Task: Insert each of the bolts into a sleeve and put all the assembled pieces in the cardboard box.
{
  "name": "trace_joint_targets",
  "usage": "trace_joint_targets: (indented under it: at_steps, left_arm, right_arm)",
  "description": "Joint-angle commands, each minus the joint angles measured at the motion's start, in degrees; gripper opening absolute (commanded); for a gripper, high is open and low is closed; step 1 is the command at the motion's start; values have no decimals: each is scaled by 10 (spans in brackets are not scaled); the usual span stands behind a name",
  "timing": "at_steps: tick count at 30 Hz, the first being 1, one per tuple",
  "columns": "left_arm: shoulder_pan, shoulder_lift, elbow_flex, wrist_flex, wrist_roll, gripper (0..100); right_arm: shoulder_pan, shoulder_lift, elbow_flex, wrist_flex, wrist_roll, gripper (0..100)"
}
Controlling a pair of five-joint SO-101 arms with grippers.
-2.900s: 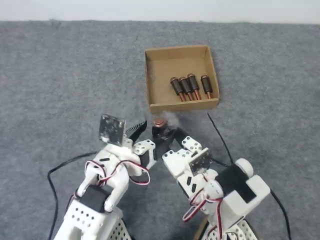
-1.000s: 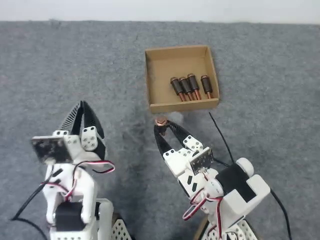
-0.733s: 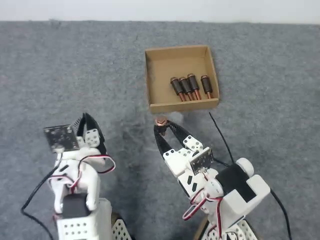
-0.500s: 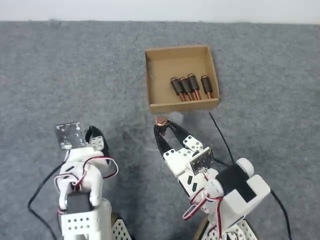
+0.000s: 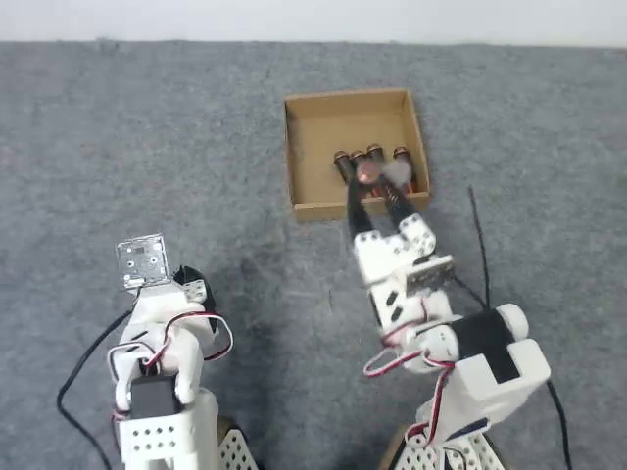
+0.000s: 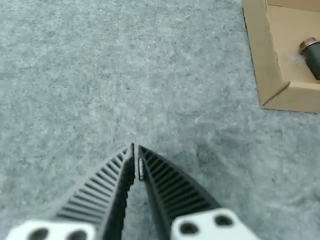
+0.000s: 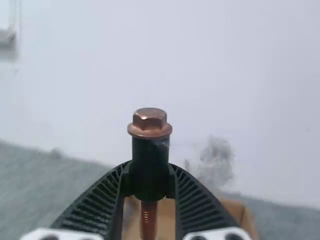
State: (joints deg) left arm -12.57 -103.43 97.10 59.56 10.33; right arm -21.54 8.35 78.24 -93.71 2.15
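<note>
Carpet [image 5: 147, 127], grey and short-piled, covers the whole working surface. Both arms stand at its near edge, well apart from each other.

The cardboard box [image 5: 345, 96] sits on the carpet ahead of the right arm, open side up; one corner of it also appears in the left wrist view [image 6: 260, 60].

The right gripper [image 5: 370, 186] is extended over the near wall of the box. It is clenched on one assembled piece [image 7: 149, 165]: the fingers clamp the black sleeve from both sides, the copper bolt head [image 7: 149, 122] projects beyond the fingertips, and the threaded shank runs back between the fingers.

The left gripper [image 6: 136, 150] is drawn back close to its base [image 5: 191, 284], over bare carpet and well apart from the box. Its fingers are pressed together, tips almost touching.

A row of assembled pieces [image 5: 401, 157] lies side by side on the box floor, partly covered by the right gripper in the high view. One end of such a piece [image 6: 311, 50] is visible in the left wrist view.
</note>
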Motion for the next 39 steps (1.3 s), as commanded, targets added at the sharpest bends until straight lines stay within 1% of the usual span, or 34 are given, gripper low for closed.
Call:
trace_joint_targets:
  at_steps: [1, 6, 16, 20, 23, 25, 27, 29, 32, 35, 39]
  left_arm:
    - [-5, -9, -6, 3, -4, 11]
    - [-31, -9, -6, 3, -4, 11]
    - [-31, -9, -6, -1, -4, 11]
    - [-31, -9, -6, -2, -4, 11]
    - [-31, -9, -6, -2, -5, 11]
    - [-31, -9, -6, -2, -5, 11]
    - [-31, -9, -6, -2, -23, 11]
    - [-31, -9, -6, -2, -41, 11]
    - [-30, -9, -6, -2, -48, 11]
    - [-30, -9, -6, -2, -49, 11]
    - [-30, -9, -6, -2, -49, 11]
  right_arm:
    - [30, -9, -95, 65, 0, 7]
    - [52, -9, -207, 197, 0, 7]
    - [65, -9, -362, 457, 0, 7]
    - [61, -4, -429, 584, -4, 7]
    - [59, -3, -486, 703, -4, 7]
    - [55, -3, -531, 790, -4, 7]
    - [51, -3, -574, 880, -4, 7]
    - [35, 1, -618, 969, -4, 7]
    - [9, 33, -683, 1081, -4, 7]
    - [-14, 74, -745, 1163, -4, 7]
    - [-30, 131, -829, 1241, -4, 7]
